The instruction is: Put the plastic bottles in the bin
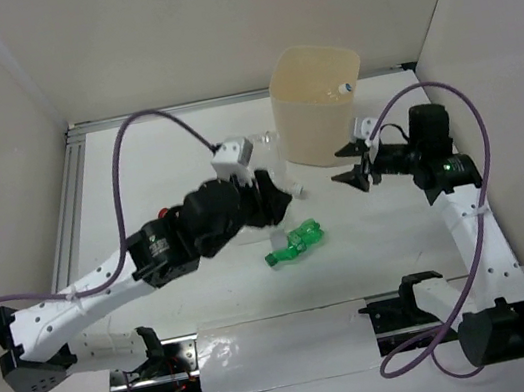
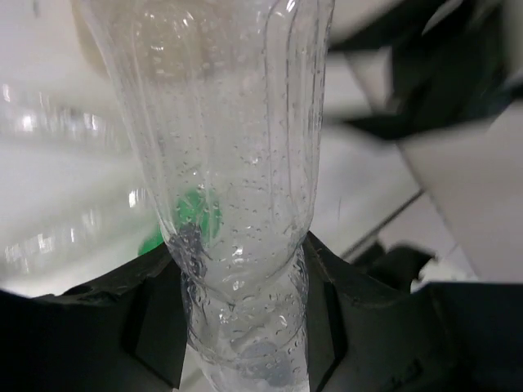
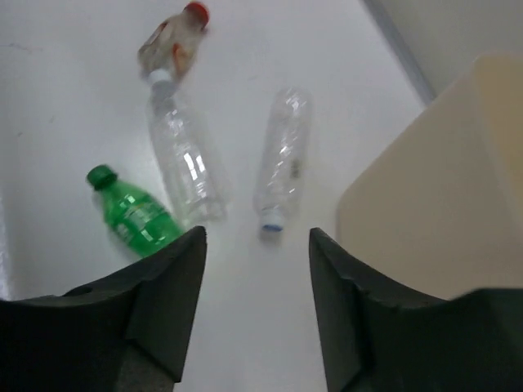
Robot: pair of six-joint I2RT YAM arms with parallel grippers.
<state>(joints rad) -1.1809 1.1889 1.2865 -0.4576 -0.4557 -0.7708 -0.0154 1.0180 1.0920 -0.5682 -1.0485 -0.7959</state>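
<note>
Left end effector (image 2: 243,314) clamped on a clear bottle (image 2: 229,147); the bottle's ends are cut off and the background is blurred.
Right end effector (image 3: 257,241) has its fingers apart and holds nothing. The bin (image 3: 433,188) is just to its right, the green bottle (image 3: 135,214) ahead-left and the red-capped bottle (image 3: 173,41) beyond, on a white tabletop (image 3: 73,106) with pale walls (image 1: 211,22) around.

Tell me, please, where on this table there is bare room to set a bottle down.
Bare table lies between the green bottle and the right arm, and in the far left corner between the side rail and the left arm. It is crowded in the middle, where the left gripper grips a clear bottle close to the bin.
</note>
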